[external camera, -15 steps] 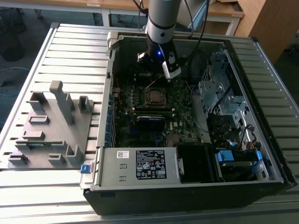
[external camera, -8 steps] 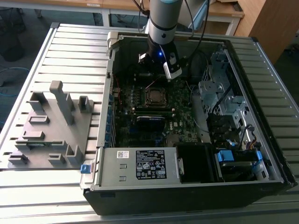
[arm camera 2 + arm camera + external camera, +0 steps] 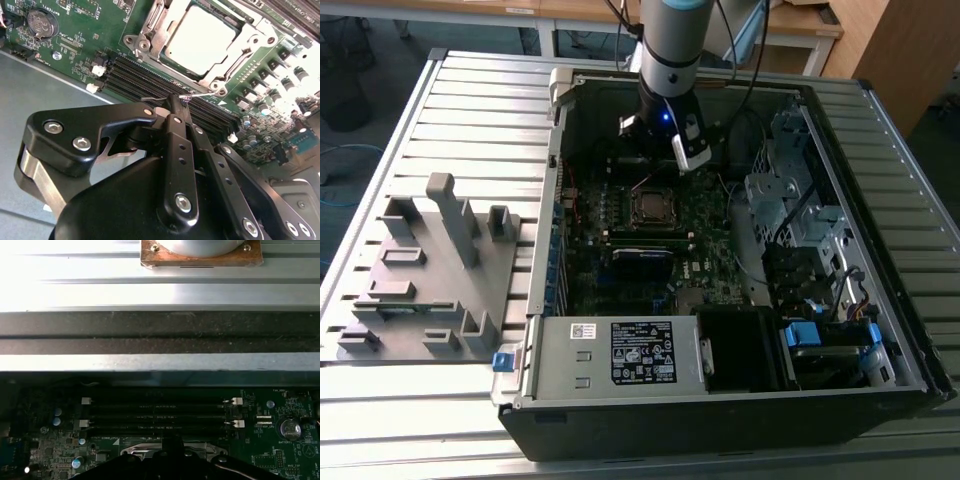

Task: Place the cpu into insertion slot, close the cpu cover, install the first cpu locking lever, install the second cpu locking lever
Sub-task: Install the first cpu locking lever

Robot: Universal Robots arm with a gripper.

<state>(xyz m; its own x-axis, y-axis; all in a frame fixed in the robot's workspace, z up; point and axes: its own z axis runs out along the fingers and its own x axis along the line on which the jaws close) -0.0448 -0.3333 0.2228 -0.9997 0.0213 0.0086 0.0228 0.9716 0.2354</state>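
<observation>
Gripper (image 3: 175,103) fingers are seen drawn together in the second wrist view, with no gap visible between the tips, and a thin wire locking lever (image 3: 202,93) crosses right at those tips; whether the lever is actually clamped cannot be told. Just beyond the tips, the cpu (image 3: 200,37) is seated in the insertion slot (image 3: 134,43), its pale metal top showing through the square cut-out of the cpu cover (image 3: 152,32), which is laid flat over it. Long black memory slots (image 3: 145,82) lie between the gripper and the socket on the green motherboard (image 3: 75,47), and a round coin battery (image 3: 41,22) is mounted well apart from the socket. In the first wrist view the same memory slots with their white end clips are seen, with the silvery edge of the socket just beside them. In the exterior view, the arm (image 3: 670,40) is lowered from the upper centre of the frame into an open computer case (image 3: 720,405), ending just above the socket in the middle of the board. A labelled power supply (image 3: 640,350) is fitted along the lower edge of the case. The case is set on a slatted metal table (image 3: 470,90), and a grey fixture (image 3: 430,270) with upright blocks is placed at the exterior view's left, apart from the case.
</observation>
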